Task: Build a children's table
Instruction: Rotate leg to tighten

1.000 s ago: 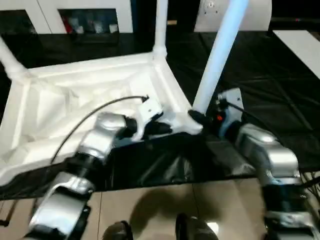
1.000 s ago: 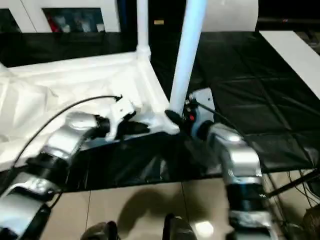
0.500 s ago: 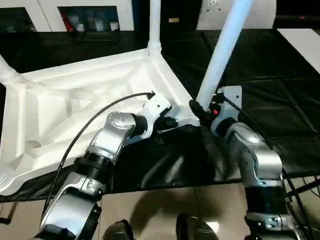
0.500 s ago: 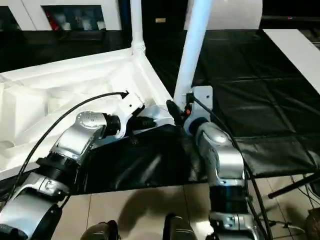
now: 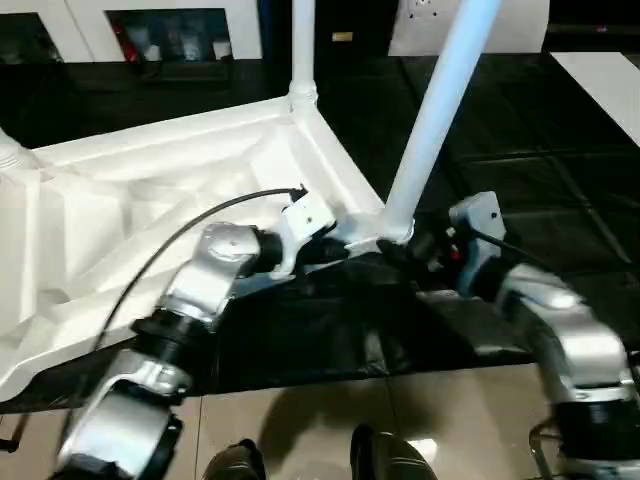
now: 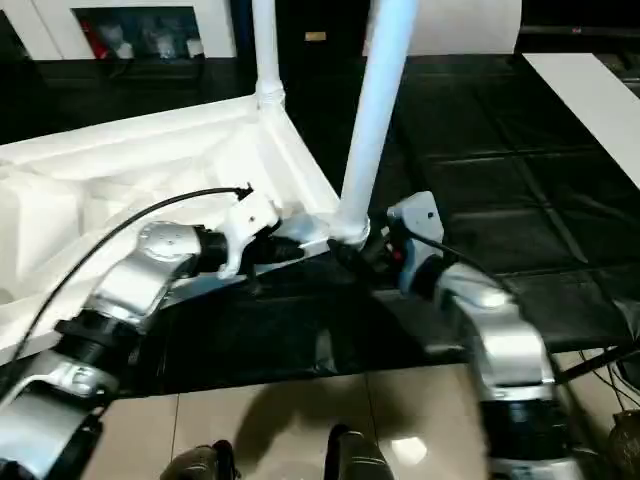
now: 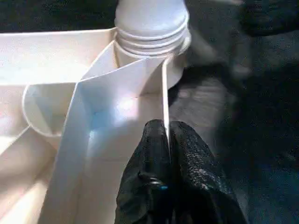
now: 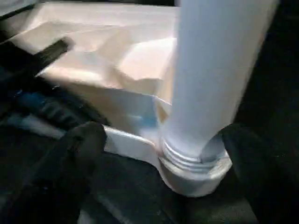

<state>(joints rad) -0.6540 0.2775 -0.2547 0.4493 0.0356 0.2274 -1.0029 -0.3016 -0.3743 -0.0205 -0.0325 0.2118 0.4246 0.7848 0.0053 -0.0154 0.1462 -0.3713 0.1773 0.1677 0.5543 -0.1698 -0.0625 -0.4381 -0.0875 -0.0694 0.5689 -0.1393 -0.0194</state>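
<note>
The children's table lies upside down; its white ribbed top (image 5: 150, 200) rests on black cloth. Legs stand up from its corner sockets: one at the near right corner (image 5: 430, 120), one at the far corner (image 5: 303, 50), and a leg's base at the left (image 5: 10, 155). My left gripper (image 7: 167, 128) is shut on the top's thin rim wall (image 7: 164, 93), just short of the near right socket. My right gripper (image 8: 161, 135) is open, its fingers (image 8: 74, 154) spread wide on either side of that leg's base, apart from it.
Black cloth (image 5: 560, 170) covers the work surface around the top. A white cabinet with dark compartments (image 5: 170, 25) stands at the back. A white board (image 5: 600, 85) lies at the far right. Tiled floor (image 5: 300, 420) and my feet (image 5: 375, 455) show below.
My right gripper has opened wide and drawn back a little from the leg's base. The left gripper keeps its hold on the rim. The camera has shifted.
</note>
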